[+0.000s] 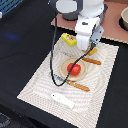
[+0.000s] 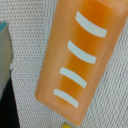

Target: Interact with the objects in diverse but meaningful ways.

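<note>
— Where's the orange ridged block (image 2: 80, 60)?

— Right under your gripper (image 1: 90, 48), upper centre of the exterior frame, on the woven mat (image 1: 35, 85) — it fills the wrist picture.

— Jaws open?

— You can't tell; the fingers are hidden.

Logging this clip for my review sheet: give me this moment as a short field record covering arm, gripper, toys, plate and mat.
arm: white arm over the far part of the woven beige placemat
gripper: hidden; state cannot be told
orange ridged block with white stripes: close beneath the wrist camera, lying on the mat
red tomato-like ball: on the round tan plate
yellow rectangular packet: far mat edge
white fish-like piece: near mat edge
wooden-handled cutlery: beside the plate
</note>
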